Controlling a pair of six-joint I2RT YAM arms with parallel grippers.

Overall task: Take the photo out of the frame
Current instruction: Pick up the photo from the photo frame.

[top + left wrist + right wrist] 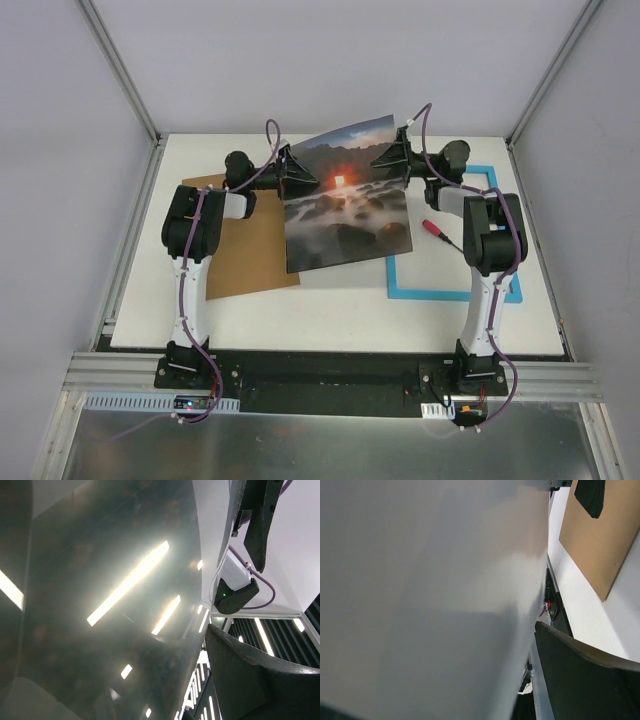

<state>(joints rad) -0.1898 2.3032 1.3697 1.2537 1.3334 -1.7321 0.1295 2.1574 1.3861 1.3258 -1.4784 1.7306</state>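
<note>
**Q:** Where is the photo?

**A:** The photo (345,205) is lifted off the worktop (330,325) and tilted between the two arms. Its picture side faces the overhead camera: dark rocks, misty water and an orange glow.

**Q:** What holds it?

**A:** The left end effector (292,168) pinches its upper left edge. The right end effector (392,155) is open at its upper right corner.

**Q:** And the frame?

**A:** The frame (440,292) is light blue and lies flat on the worktop at the right. The right arm and the photo's lower corner hide part of it. A small red-tipped stick (441,233) lies inside its opening.

**Q:** Anything else?

**A:** A brown backing board (245,250) lies flat at the left, partly under the left arm and the photo. The left wrist camera is filled by the glossy face, streaked with reflected strip lights. The right wrist camera sees the plain white back, with the board beyond it.
</note>
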